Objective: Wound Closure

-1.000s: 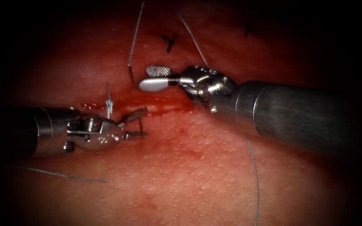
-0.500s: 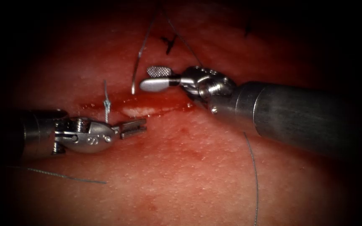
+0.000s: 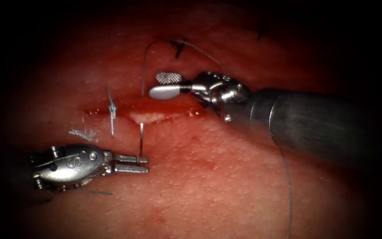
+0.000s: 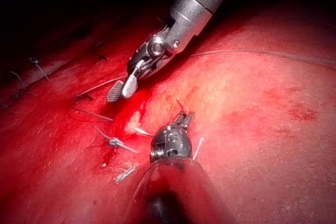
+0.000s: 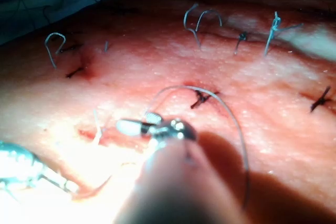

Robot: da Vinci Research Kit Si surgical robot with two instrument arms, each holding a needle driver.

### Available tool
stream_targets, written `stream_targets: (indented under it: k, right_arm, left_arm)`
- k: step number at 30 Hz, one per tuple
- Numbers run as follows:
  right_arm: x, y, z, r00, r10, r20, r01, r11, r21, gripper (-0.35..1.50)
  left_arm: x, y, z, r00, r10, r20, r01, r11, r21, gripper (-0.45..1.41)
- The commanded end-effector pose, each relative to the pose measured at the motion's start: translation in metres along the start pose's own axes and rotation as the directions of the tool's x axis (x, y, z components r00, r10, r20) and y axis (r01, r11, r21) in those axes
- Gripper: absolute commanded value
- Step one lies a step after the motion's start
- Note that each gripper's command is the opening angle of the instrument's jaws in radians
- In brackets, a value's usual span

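Observation:
The cut (image 3: 155, 108) runs crosswise in the tissue (image 3: 208, 186), wet with red fluid. My left tool (image 3: 145, 164) lies on the near side of the cut, jaws shut on the needle (image 3: 141, 138) close to its tip. The needle rises straight up from the jaws to the cut's near edge; I cannot see whether its tail is still in the tissue. Thread (image 3: 144, 75) enters the far edge and arcs over behind the right tool. My right tool (image 3: 161, 84) hovers over the far edge with jaws open, holding nothing. The needle (image 5: 94, 188) also shows as a reddish curve beside the left tool (image 5: 63, 183).
A knotted stitch (image 3: 112, 109) with cut ends stands on the cut's left part, with a frayed thread end (image 3: 82, 132) below it. Dark stitches (image 3: 178, 46) lie beyond. Loose thread (image 3: 288, 190) trails at the right. The right shaft (image 3: 315, 124) crosses the right half.
The left tool's jaws shut on the needle's tip at the near edge, then moved down and left, drawing the needle out. The thread above the cut slid in. The right tool stayed.

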Motion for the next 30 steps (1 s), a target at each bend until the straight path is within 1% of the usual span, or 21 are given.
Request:
stream_targets:
  k: [1,2,4,5,6,9,12,14,16,18,19,20,21,22,23,25,26,27,28,30]
  right_arm:
    - [0.0005,0.0002,0.0006,1.000,0.003,-0.001,-0.003,1.000,0.004,0.74]
    - [0.0004,0.0002,0.0004,1.000,0.009,0.000,-0.009,1.000,0.007,0.69]
    - [0.0003,0.0001,0.0000,1.000,0.009,0.001,-0.009,1.000,0.012,0.51]
    - [0.0003,0.0000,-0.0003,1.000,0.009,0.003,-0.009,1.000,0.014,0.24]
    - [0.0001,-0.0001,-0.0008,1.000,0.008,0.006,-0.008,1.000,0.018,0.10]
    - [0.0000,-0.0002,-0.0012,1.000,-0.004,0.010,0.003,1.000,0.021,0.10]
    - [0.0002,-0.0002,-0.0013,0.994,-0.110,0.014,0.109,0.994,0.030,0.27]
    - [0.0002,-0.0002,-0.0012,0.985,-0.175,0.014,0.174,0.984,0.032,0.27]
    - [0.0002,-0.0002,-0.0012,0.975,-0.221,0.013,0.221,0.975,0.034,0.29]
    - [0.0002,-0.0002,-0.0012,0.968,-0.252,0.015,0.251,0.967,0.049,0.26]
    - [0.0001,-0.0003,-0.0012,0.966,-0.258,0.016,0.257,0.965,0.053,0.24]
    - [0.0001,-0.0003,-0.0013,0.966,-0.258,0.017,0.257,0.965,0.058,0.09]
    - [-0.0001,-0.0005,-0.0014,0.965,-0.261,0.020,0.258,0.963,0.080,-0.13]
    - [-0.0001,-0.0006,-0.0015,0.965,-0.261,0.022,0.259,0.962,0.089,-0.13]
    - [-0.0002,-0.0007,-0.0017,0.965,-0.262,0.023,0.258,0.961,0.096,-0.16]
    - [-0.0001,-0.0009,-0.0019,0.965,-0.261,0.024,0.257,0.961,0.103,-0.13]
    - [0.0000,-0.0009,-0.0020,0.965,-0.259,0.025,0.256,0.961,0.104,-0.08]
    - [0.0003,-0.0011,-0.0022,0.969,-0.246,0.029,0.241,0.965,0.105,0.02]
    - [0.0005,-0.0012,-0.0023,0.976,-0.214,0.032,0.210,0.972,0.107,0.16]
    - [0.0011,-0.0015,-0.0026,0.993,-0.114,0.031,0.109,0.987,0.116,0.59]
  left_arm:
    - [0.0001,-0.0001,0.0008,1.000,-0.025,0.000,0.025,1.000,-0.016,-0.45]
    - [0.0002,0.0001,0.0007,0.999,-0.046,0.001,0.046,0.999,-0.028,-0.45]
    - [0.0005,0.0005,0.0005,0.997,-0.076,0.003,0.076,0.996,-0.052,-0.45]
    - [0.0008,0.0007,0.0004,0.996,-0.092,0.004,0.092,0.994,-0.066,-0.45]
    - [0.0013,0.0010,0.0001,0.993,-0.119,0.008,0.119,0.989,-0.092,-0.45]
    - [0.0022,0.0014,-0.0003,0.991,-0.133,-0.010,0.130,0.984,-0.125,-0.45]
    - [0.0033,0.0021,-0.0008,0.989,-0.144,-0.020,0.140,0.979,-0.151,-0.45]
    - [0.0042,0.0024,-0.0010,0.996,-0.083,-0.041,0.077,0.989,-0.124,-0.45]
    - [0.0052,0.0027,-0.0011,0.997,0.044,-0.065,-0.049,0.996,-0.072,-0.45]
    - [0.0059,0.0026,-0.0012,0.987,0.143,-0.069,-0.144,0.989,-0.017,-0.45]
    - [0.0064,0.0025,-0.0011,0.975,0.214,-0.064,-0.212,0.977,0.029,-0.45]
    - [0.0066,0.0024,-0.0011,0.969,0.240,-0.060,-0.237,0.970,0.051,-0.45]
    - [0.0075,0.0018,-0.0011,0.935,0.353,-0.031,-0.347,0.928,0.134,-0.45]
    - [0.0079,0.0014,-0.0010,0.918,0.396,-0.015,-0.387,0.905,0.178,-0.45]
    - [0.0083,0.0011,-0.0011,0.905,0.424,-0.006,-0.415,0.887,0.201,-0.45]
    - [0.0090,0.0004,-0.0011,0.867,0.498,0.010,-0.485,0.838,0.251,-0.45]
    - [0.0092,0.0001,-0.0012,0.853,0.521,0.017,-0.506,0.819,0.270,-0.45]
    - [0.0095,-0.0002,-0.0013,0.833,0.553,0.028,-0.536,0.793,0.289,-0.45]
    - [0.0098,-0.0006,-0.0014,0.808,0.587,0.046,-0.571,0.762,0.305,-0.45]
    - [0.0101,-0.0011,-0.0015,0.773,0.630,0.073,-0.616,0.717,0.328,-0.45]
